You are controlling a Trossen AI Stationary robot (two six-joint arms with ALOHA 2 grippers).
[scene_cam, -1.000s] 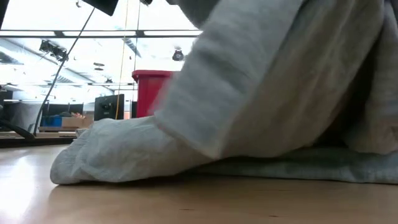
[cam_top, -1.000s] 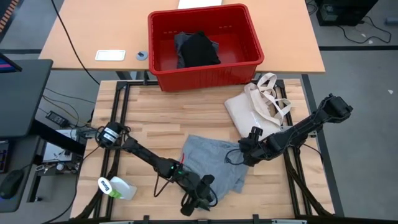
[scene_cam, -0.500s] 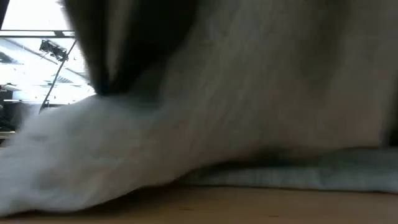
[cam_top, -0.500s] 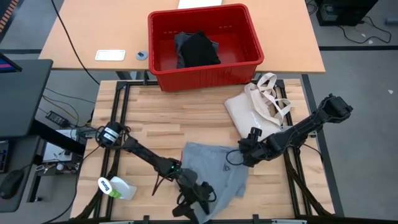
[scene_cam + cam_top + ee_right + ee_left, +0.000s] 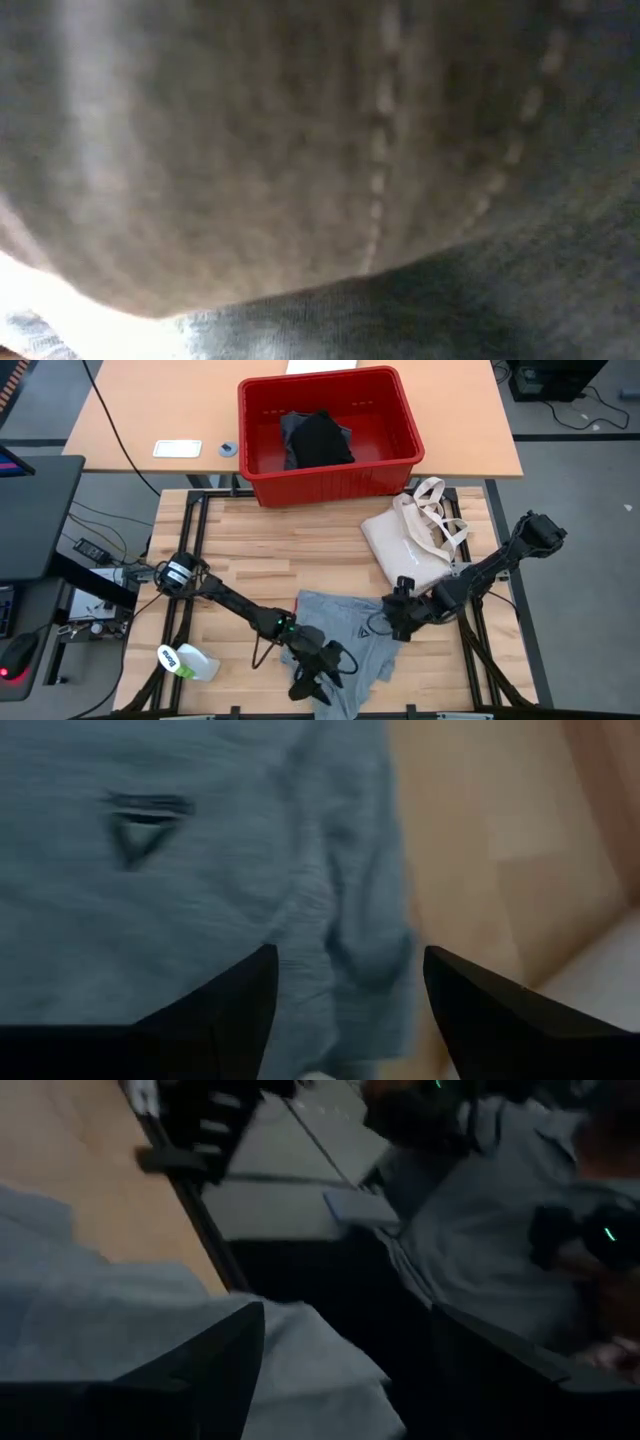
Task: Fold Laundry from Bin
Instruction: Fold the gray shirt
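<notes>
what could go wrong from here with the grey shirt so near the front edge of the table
The grey T-shirt lies bunched at the table's front edge, part of it looking draped past it, so it may slide off. The left hand is open at that edge and holds nothing, so nothing stops a slide. The right hand is open at the shirt's other side, close to the tote bag; a pull that way might drag the bag.
</notes>
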